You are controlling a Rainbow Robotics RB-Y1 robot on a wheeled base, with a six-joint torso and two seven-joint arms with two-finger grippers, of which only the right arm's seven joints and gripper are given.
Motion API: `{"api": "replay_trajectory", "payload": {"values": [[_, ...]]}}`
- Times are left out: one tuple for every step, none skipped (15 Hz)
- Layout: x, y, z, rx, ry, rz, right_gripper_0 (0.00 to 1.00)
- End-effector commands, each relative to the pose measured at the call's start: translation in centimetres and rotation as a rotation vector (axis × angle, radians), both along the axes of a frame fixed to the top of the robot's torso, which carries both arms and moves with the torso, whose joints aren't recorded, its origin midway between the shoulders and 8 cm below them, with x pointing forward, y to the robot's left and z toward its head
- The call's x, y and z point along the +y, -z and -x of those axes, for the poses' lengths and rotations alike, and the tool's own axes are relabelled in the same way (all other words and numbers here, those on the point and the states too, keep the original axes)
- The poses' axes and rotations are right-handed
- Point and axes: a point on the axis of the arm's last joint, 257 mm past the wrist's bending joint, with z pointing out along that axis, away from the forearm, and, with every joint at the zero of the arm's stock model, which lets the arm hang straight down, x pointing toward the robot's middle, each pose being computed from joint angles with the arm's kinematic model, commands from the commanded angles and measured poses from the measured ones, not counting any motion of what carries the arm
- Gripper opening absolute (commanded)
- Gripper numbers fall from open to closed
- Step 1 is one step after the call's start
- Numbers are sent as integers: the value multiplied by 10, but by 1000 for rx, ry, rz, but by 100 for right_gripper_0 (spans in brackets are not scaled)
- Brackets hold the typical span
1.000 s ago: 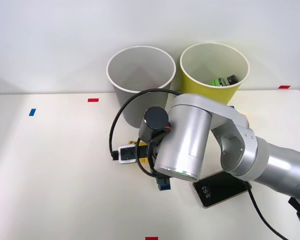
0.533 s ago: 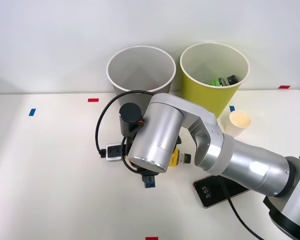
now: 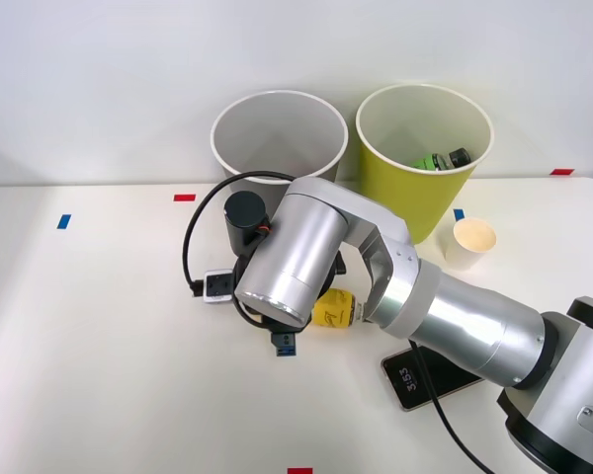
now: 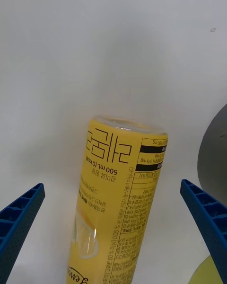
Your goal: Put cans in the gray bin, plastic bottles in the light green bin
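A plastic bottle with a yellow printed label [image 3: 334,309] lies on its side on the white table, in front of the two bins. My right gripper [image 3: 287,341] hangs over it, open. In the wrist view the yellow bottle [image 4: 120,203] lies between my blue fingers [image 4: 21,215], and neither finger touches it. The gray bin [image 3: 241,186] stands at the back. To its right stands the light green bin [image 3: 417,190], and a green bottle with a black cap [image 3: 437,160] lies inside it. No cans are in view.
A white paper cup [image 3: 472,242] stands on the table right of the light green bin. A phone [image 3: 427,378] lies near the front, under my forearm. Small red and blue tape marks dot the table. The table's left half is open.
My right arm has swung left and turned over the table. The yellow bottle now shows from under it, and the paper cup has come into sight.
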Motion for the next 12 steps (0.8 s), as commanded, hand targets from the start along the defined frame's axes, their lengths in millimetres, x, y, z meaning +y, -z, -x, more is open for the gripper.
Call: {"api": "replay_trajectory", "payload": {"values": [[7,8,-7,-12,-1,13,100],[6,9,-8,-13,0,18,100],[5,9,-9,-17,-4,21,100],[5,8,-10,-19,-7,23,100],[6,8,-9,-19,-12,22,100],[5,7,-11,-21,-9,23,100],[4,6,-12,-22,-9,23,100],[3,7,-12,-22,-10,26,100],[3,7,-13,-23,-9,27,100],[2,7,-13,-25,-10,29,100],[2,8,-12,-24,-12,29,100],[3,8,-12,-23,-13,30,100]]}}
